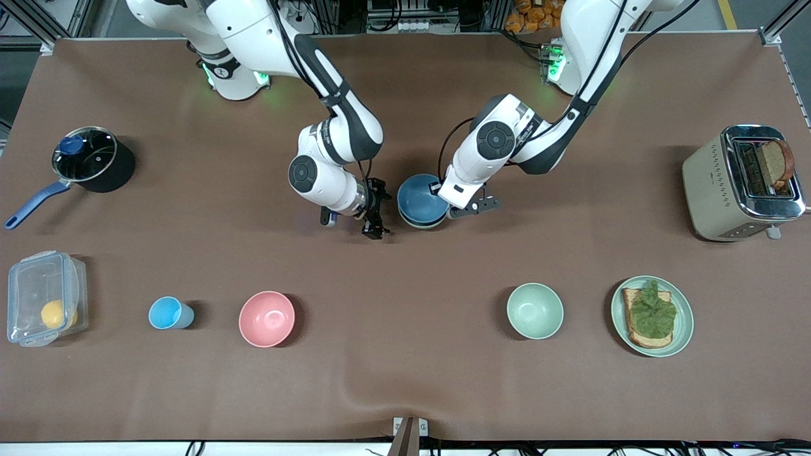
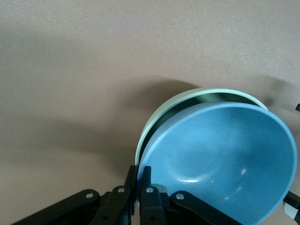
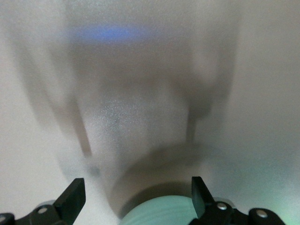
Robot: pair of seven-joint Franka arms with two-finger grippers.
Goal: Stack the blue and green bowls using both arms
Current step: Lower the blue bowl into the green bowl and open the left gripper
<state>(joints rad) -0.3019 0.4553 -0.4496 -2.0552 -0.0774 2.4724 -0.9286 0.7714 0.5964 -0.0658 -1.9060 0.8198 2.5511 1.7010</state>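
Left pincer (image 2: 139, 187) is clamping the blue bowl (image 1: 419, 197) by its rim, tilted inside the green bowl (image 2: 161, 115) at mid-desk (image 1: 405, 380). Right pincer (image 1: 375, 218) is hanging wide, holding nothing, just beside the pair toward the right arm's end. Stacking step looks nearly complete. Next move likely calls for lowering the blue bowl level, then releasing the rim.

Lidded pot (image 1: 89, 158), toaster (image 1: 741, 183), pink bowl (image 1: 267, 318) — mint-green bowl (image 1: 535, 310), sandwich plate (image 1: 684, 316)
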